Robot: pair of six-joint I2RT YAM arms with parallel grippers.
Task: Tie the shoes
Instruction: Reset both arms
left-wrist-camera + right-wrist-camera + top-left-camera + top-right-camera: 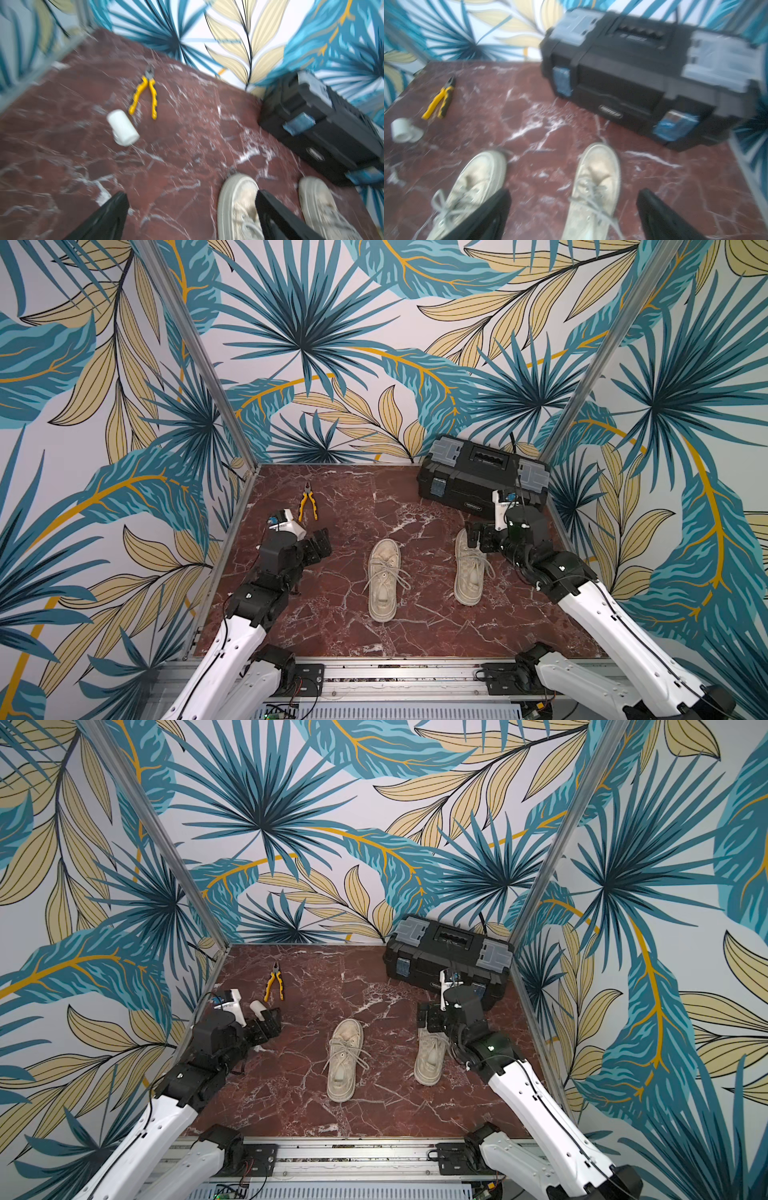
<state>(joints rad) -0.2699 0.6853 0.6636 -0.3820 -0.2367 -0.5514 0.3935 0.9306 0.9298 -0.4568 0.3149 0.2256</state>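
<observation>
Worn cream lace-up shoes [384, 580] lie side by side on red marble table [340, 639].
Left tool [321, 545] and right tool [477, 537] hover toward opposite edges, jaws apart, empty.

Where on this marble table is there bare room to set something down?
Bare: back middle between pliers and toolbox; front strip between the shoes' heels and the rail. Crowded: left side, with pliers, white roll and left gripper; right gripper at the right shoe's toe.
</observation>
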